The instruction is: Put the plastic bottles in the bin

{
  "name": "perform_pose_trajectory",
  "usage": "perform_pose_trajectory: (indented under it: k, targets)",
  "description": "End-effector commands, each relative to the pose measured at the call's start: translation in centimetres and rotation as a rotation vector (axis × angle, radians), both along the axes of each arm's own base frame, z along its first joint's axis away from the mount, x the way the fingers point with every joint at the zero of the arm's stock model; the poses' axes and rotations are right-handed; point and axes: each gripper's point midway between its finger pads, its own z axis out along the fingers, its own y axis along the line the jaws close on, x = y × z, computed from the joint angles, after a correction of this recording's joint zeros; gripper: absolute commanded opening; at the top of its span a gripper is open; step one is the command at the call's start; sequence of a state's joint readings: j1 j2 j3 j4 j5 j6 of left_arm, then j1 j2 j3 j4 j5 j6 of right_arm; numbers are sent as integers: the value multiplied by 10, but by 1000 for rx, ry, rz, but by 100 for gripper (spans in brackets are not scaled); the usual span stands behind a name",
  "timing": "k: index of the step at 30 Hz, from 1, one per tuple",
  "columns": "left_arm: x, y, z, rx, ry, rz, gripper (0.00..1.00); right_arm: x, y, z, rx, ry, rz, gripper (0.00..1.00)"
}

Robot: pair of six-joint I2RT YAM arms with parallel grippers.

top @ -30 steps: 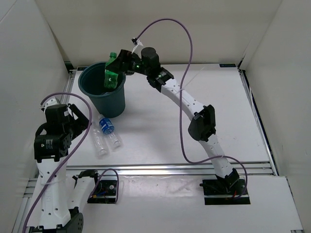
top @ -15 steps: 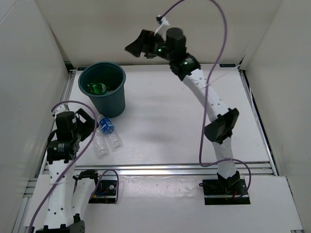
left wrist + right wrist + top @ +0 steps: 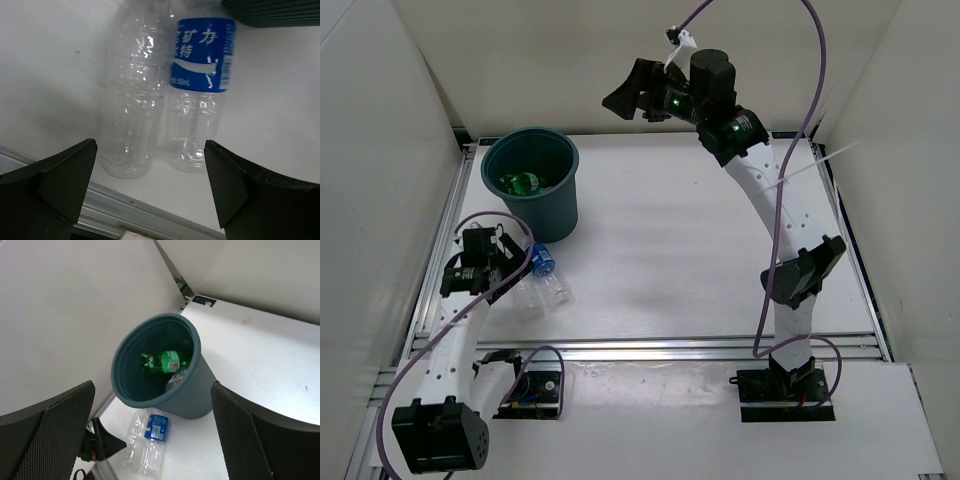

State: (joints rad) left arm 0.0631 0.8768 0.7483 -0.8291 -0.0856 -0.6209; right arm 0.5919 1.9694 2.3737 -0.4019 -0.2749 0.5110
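The dark green bin [image 3: 549,210] stands at the back left. The bright green bottle [image 3: 520,182] lies inside it, and the right wrist view shows it [image 3: 162,361] with a white-labelled bottle [image 3: 176,378] beside it. The blue-label bottle [image 3: 548,272] and the plain clear bottle [image 3: 526,297] lie side by side on the table in front of the bin. My left gripper [image 3: 512,263] is open and low, just left of them. In the left wrist view both bottles [image 3: 200,75] [image 3: 132,100] lie ahead between the jaws. My right gripper [image 3: 625,95] is open, empty and high, right of the bin.
An aluminium rail [image 3: 670,348] runs along the table's near edge, close to the bottle bases [image 3: 150,200]. White walls enclose the table on three sides. The bin wall [image 3: 192,390] stands just behind the two lying bottles. Purple cables loop off both arms.
The green bottle left my right gripper and now lies in the bin. The right arm rose and swung right. The left arm came down toward the two lying bottles.
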Motion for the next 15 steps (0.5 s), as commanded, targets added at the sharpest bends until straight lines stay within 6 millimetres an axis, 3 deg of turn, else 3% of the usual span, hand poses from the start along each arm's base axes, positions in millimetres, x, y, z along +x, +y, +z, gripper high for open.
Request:
perform_pose_trajectory:
  k: [1, 7, 9, 15]
  targets:
    - [2, 7, -15, 38, 39, 10, 99, -8, -14, 13, -14, -33, -5, 100]
    - [3, 5, -47, 19, 86, 40, 99, -8, -29, 20, -11, -37, -20, 100]
    - [0, 5, -58, 12, 103, 48, 99, -6, -33, 12, -30, -22, -21, 100]
    - [-8, 5, -80, -2, 165, 96, 99, 0, -49, 10, -36, -13, -51, 100]
